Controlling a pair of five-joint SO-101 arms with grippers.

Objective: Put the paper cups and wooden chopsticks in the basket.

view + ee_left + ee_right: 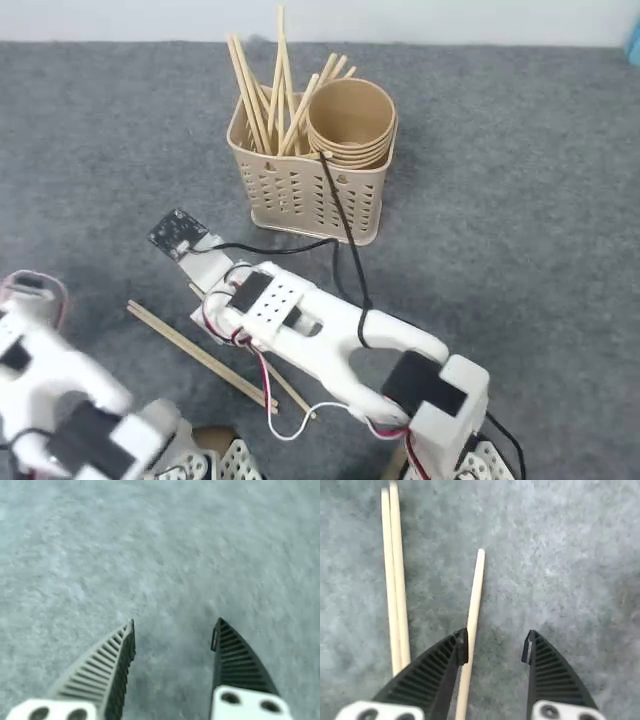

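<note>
A beige slotted basket (300, 200) stands at the back of the grey carpet. It holds a stack of paper cups (350, 120) and several upright wooden chopsticks (268, 90). A pair of chopsticks (190, 345) (395, 580) lies on the carpet near the front. A single chopstick (288, 390) (475, 595) lies beside them, running under my right arm (270, 305). My right gripper (497, 642) is open just above the carpet, and the single chopstick lies along the inner edge of one finger. My left gripper (175, 632) is open over bare carpet, holding nothing.
My left arm (50, 375) sits at the front left corner. A black cable (345, 240) runs from the right arm past the basket's front. Open carpet lies on both sides of the basket.
</note>
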